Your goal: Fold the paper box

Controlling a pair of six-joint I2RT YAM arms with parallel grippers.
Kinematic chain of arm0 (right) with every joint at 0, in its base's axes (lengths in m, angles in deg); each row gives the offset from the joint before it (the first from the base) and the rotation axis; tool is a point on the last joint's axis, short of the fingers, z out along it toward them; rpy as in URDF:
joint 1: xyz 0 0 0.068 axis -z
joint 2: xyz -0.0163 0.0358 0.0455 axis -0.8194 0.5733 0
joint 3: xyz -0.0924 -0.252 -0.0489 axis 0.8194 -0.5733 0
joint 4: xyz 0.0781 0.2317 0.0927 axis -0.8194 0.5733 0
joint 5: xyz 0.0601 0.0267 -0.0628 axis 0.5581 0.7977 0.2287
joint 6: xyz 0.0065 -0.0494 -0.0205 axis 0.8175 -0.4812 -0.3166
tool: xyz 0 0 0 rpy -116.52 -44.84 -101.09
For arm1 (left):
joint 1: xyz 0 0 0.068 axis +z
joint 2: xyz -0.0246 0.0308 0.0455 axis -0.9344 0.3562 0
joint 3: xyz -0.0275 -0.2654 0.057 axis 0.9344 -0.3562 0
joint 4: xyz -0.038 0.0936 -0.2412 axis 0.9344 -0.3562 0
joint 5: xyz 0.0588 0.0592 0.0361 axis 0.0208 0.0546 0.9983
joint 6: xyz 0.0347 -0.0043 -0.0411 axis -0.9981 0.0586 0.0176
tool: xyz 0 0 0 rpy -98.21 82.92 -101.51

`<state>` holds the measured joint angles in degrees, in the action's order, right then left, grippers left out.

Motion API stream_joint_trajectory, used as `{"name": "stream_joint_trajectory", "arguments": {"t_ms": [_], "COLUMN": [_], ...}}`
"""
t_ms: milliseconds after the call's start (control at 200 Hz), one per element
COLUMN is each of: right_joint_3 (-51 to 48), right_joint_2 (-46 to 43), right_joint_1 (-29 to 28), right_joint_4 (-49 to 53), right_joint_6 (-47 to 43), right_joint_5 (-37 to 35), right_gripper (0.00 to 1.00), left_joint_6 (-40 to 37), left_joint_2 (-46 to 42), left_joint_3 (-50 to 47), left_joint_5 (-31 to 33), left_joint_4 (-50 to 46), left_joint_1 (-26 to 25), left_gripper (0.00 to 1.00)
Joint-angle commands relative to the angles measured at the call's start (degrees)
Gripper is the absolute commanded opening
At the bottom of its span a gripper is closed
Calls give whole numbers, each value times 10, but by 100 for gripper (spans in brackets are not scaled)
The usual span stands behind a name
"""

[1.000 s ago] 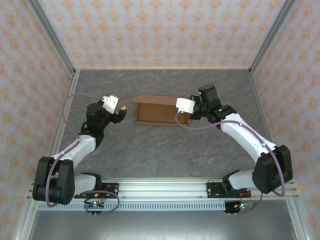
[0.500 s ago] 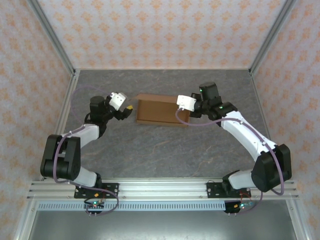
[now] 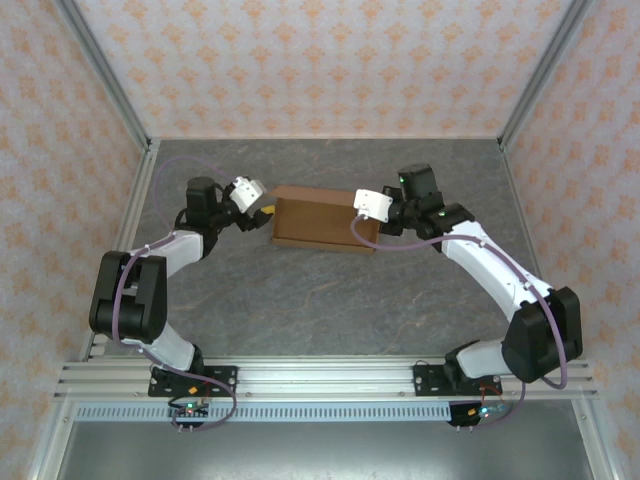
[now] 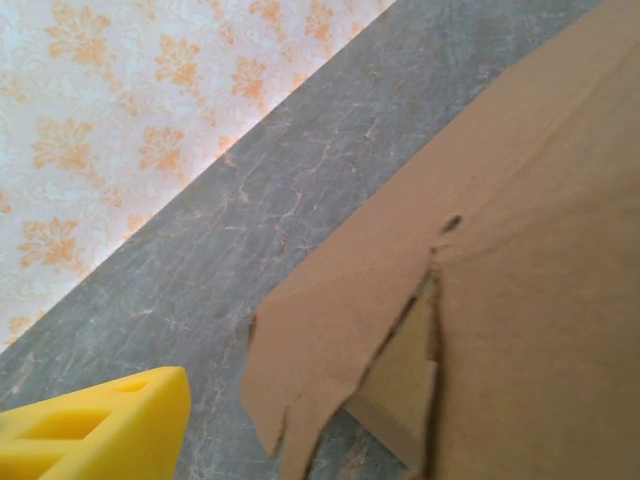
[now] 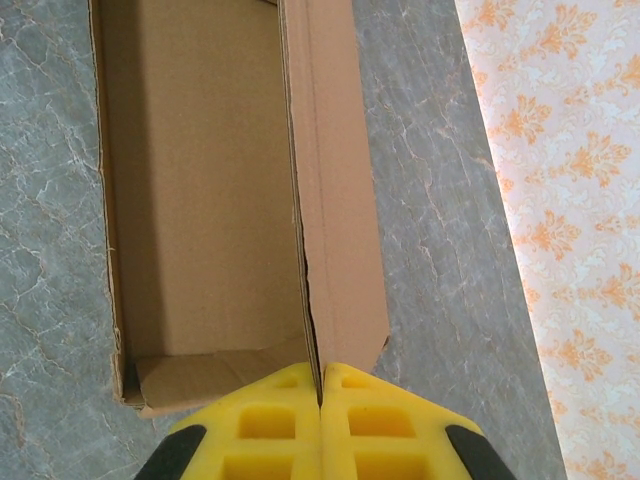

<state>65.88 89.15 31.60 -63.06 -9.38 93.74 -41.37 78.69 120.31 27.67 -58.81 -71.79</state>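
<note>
The paper box [image 3: 315, 225] is plain brown cardboard lying mid-table, its long side running left to right. In the right wrist view the paper box [image 5: 200, 180] stands open, showing its floor. My right gripper [image 5: 321, 385] is shut on the upright rear panel at the box's right end, with the yellow fingers [image 5: 380, 420] pressed on the cardboard edge. From above, the right gripper [image 3: 368, 218] sits at that right end. My left gripper [image 3: 264, 211] is close to the box's left end, open. One yellow finger [image 4: 100, 425] shows beside a loose flap of the paper box [image 4: 330, 330], apart from it.
The grey marbled table [image 3: 320, 300] is enclosed by patterned walls [image 3: 320, 60] at the back and both sides. Metal frame posts [image 3: 105, 75] run along the corners. Both arm bases sit on the rail [image 3: 320, 380] at the near edge.
My left arm has swung right and back, bringing its gripper up to the box's left end, and its jaws have narrowed a little. The right gripper has kept its hold on the panel.
</note>
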Motion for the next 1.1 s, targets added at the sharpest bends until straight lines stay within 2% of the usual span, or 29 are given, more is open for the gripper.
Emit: {"name": "stream_joint_trajectory", "arguments": {"t_ms": [0, 200, 480, 656, 1096], "right_joint_3": [18, 20, 20, 20, 24], "right_joint_2": [5, 6, 5, 6, 14], "right_joint_1": [5, 4, 4, 4, 3], "right_joint_4": [6, 2, -5, -6, -17], "right_joint_6": [21, 32, 44, 50, 70], "right_joint_5": [17, 16, 22, 21, 23], "right_gripper": [0, 0, 0, 0, 0], "left_joint_6": [-11, 31, 115, 176, 307], "left_joint_2": [-3, -8, -9, -13, -25], "left_joint_3": [11, 10, 20, 23, 36], "left_joint_5": [0, 22, 82, 118, 142], "left_joint_4": [-37, -24, -10, 7, -3], "left_joint_1": [-9, -18, -40, -45, -77], "left_gripper": [67, 57, 36, 28, 20]}}
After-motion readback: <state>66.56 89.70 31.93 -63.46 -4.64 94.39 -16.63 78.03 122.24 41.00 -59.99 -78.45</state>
